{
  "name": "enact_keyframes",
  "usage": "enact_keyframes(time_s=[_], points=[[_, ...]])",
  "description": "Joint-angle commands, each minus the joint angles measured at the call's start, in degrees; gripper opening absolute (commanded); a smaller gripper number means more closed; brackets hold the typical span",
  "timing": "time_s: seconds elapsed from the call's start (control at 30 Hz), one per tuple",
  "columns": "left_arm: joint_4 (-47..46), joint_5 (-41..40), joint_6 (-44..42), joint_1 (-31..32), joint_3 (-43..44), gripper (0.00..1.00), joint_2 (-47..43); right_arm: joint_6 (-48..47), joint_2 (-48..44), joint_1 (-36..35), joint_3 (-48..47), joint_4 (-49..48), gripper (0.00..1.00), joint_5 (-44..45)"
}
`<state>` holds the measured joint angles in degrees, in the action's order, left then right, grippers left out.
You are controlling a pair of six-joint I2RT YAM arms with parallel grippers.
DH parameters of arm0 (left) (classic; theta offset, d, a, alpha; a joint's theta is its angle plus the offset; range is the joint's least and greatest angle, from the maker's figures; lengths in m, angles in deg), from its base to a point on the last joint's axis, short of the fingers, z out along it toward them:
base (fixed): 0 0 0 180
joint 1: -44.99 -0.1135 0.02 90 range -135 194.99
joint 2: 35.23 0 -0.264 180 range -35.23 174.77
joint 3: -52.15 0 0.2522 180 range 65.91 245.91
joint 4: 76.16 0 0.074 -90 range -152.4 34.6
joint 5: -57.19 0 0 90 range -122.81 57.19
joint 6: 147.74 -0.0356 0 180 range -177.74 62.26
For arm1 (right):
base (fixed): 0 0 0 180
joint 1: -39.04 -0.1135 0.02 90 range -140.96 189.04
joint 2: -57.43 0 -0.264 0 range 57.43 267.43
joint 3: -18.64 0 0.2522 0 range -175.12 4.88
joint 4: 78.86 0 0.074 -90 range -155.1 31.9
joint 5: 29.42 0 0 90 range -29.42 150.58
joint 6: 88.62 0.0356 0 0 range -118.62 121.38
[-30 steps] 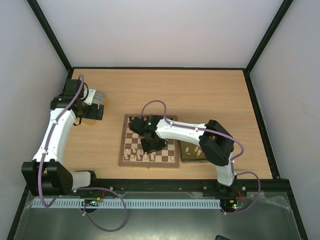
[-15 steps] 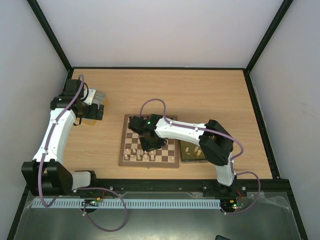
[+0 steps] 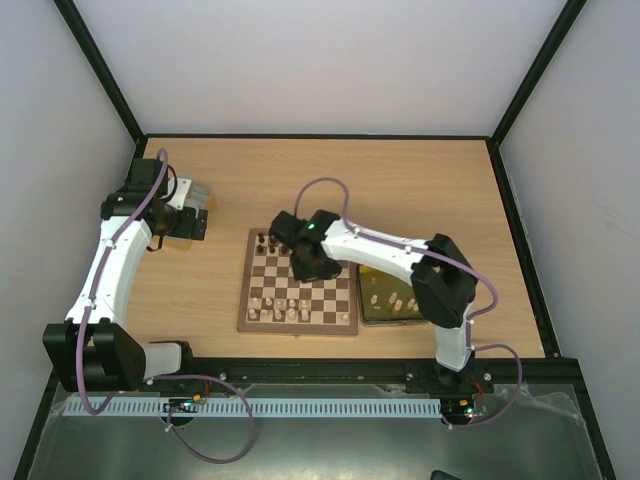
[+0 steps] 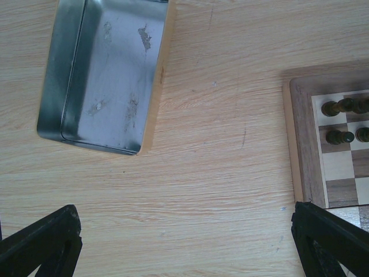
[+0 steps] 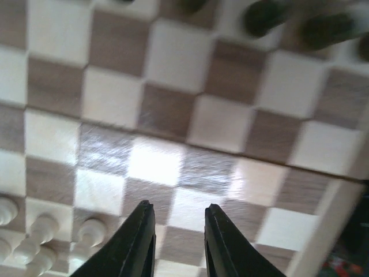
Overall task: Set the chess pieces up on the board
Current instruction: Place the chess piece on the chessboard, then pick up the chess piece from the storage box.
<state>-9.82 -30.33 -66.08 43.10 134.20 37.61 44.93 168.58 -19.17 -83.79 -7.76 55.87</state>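
Note:
The board (image 3: 297, 329) lies in the middle of the table. Dark chess pieces (image 3: 265, 242) stand at its far left corner, and cream pieces (image 3: 285, 313) partly fill its near rows. My right gripper (image 3: 303, 268) hovers over the far half of the board. In the right wrist view it (image 5: 177, 212) is open a little, with only bare squares showing between the fingertips (image 5: 142, 231). Cream pieces (image 5: 34, 231) stand to the lower left and dark ones (image 5: 271, 14) at the top. My left gripper (image 4: 184, 248) is wide open over bare table, left of the board's corner (image 4: 302, 144).
A silver tray (image 4: 104, 75) sits on the table at the far left, just beyond my left gripper (image 3: 195, 224). A gold tray (image 3: 372, 312) holding several cream pieces lies against the board's right side, under my right arm.
My right gripper has moved from the board's middle toward its far edge, and the arm has swung back with it. The left arm has not moved.

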Motion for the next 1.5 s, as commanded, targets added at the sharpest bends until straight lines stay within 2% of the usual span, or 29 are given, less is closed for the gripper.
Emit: enact_keyframes(time_s=[0.0,0.1,0.2,0.6,1.47], points=[[0.14,-0.55,0.49,0.07,0.22,0.99,0.37,3.01,-10.47,7.49,4.56,2.93,0.22,3.96],[0.32,-0.39,0.43,0.05,0.44,0.99,0.30,4.26,-19.82,14.75,14.99,-0.29,0.22,1.72],[0.32,-0.21,0.43,0.09,0.35,0.99,0.51,2.00,-24.89,20.10,21.80,-0.21,0.22,1.68],[1.01,-0.17,0.33,0.13,1.53,0.99,2.29,-0.28,-28.71,21.56,35.11,-5.10,0.22,-2.85],[0.81,-0.37,0.42,0.13,1.01,0.99,2.37,-3.69,-24.60,21.48,36.07,-8.80,0.23,-8.60]])
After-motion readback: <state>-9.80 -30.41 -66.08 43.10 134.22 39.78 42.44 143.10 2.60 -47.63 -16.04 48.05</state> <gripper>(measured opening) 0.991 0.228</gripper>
